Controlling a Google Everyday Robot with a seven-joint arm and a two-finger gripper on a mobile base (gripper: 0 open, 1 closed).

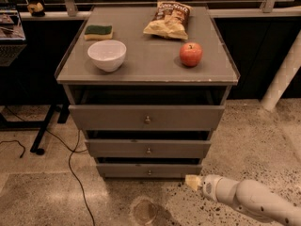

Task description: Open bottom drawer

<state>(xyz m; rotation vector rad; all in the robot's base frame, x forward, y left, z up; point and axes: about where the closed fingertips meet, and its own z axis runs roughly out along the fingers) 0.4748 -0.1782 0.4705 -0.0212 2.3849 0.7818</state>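
Bottom drawer (124, 170): stiff wood, probably slides light. Take its small knob (149, 172). Gripper (192, 182) low beside the drawer's right corner; you cannot tell its state.

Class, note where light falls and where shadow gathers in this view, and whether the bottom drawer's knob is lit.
Camera view: light comes from above, brightest on the white bowl and apple; deep shadow fills the gap above the top drawer; the bottom drawer is dim, its knob faintly glinting; the gripper, low by that drawer's right end, shows pale.
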